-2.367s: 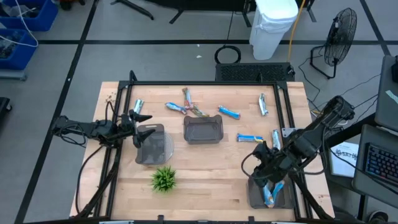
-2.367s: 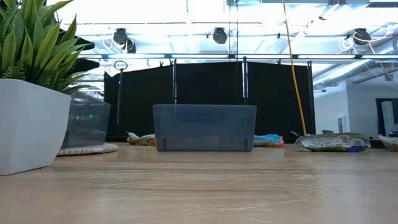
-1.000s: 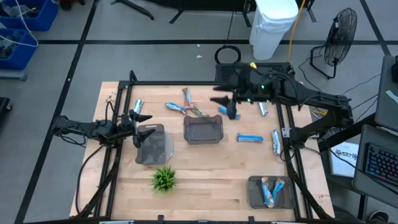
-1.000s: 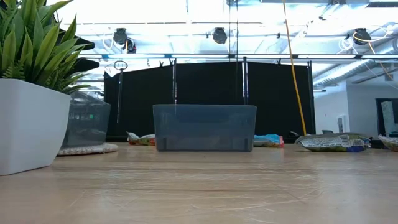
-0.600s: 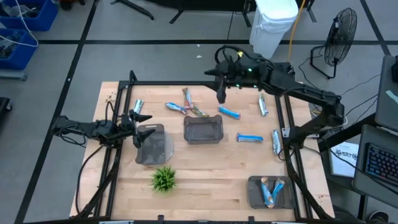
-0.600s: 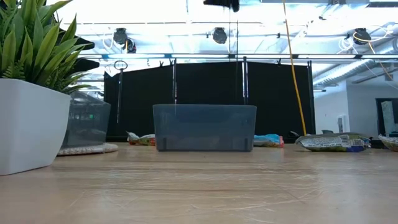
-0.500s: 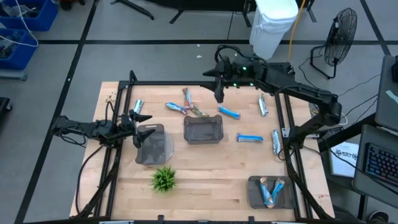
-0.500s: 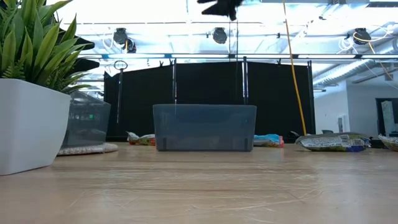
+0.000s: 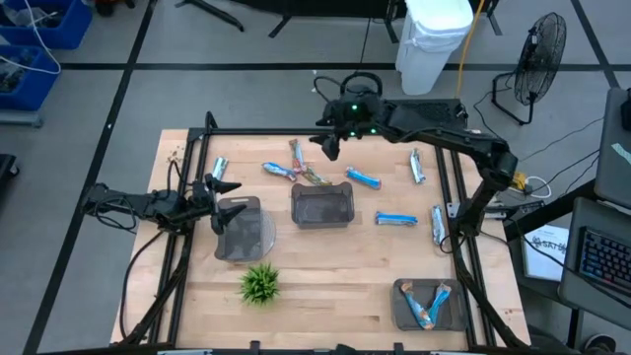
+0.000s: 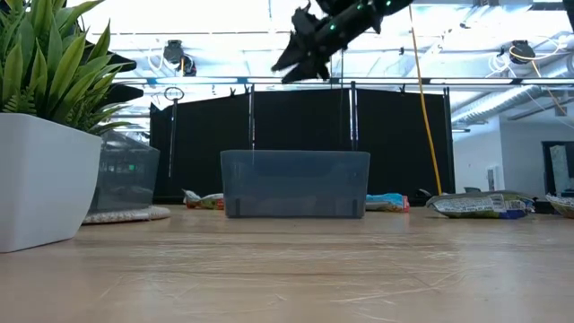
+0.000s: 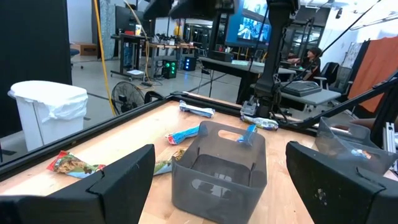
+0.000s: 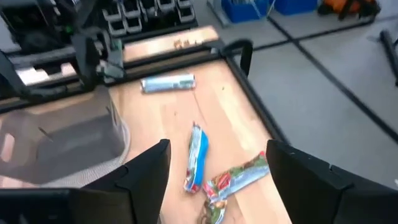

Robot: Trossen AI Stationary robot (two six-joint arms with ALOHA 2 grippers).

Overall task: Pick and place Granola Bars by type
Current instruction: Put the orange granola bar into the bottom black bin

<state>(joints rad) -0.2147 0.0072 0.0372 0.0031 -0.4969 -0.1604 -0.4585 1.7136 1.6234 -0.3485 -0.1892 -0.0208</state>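
Granola bars lie along the table's far half. A silver one (image 9: 219,168) is at the left. A blue one (image 9: 278,171) and two red-green ones (image 9: 296,153) touch at the middle. Farther right are two more blue ones (image 9: 363,178) and two silver ones (image 9: 417,166). My right gripper (image 9: 330,146) hangs open in the air over the far edge, high above the table in the low view (image 10: 291,58). Its wrist view looks down on the blue bar (image 12: 198,155) and a red-green bar (image 12: 239,177) between its fingers (image 12: 214,186). My left gripper (image 9: 212,192) waits open at the left edge.
A dark tray (image 9: 321,205) stands mid-table. Another tray (image 9: 242,227) sits on a round mat in front of the left gripper. A third tray (image 9: 402,314) at the near right holds two blue bars. A small green plant (image 9: 260,284) stands near the front.
My right gripper has swung from over the near right tray toward the table's far edge and left. It has come into the low view and now hangs by the crossed bars. One bar in the near right tray has tipped left.
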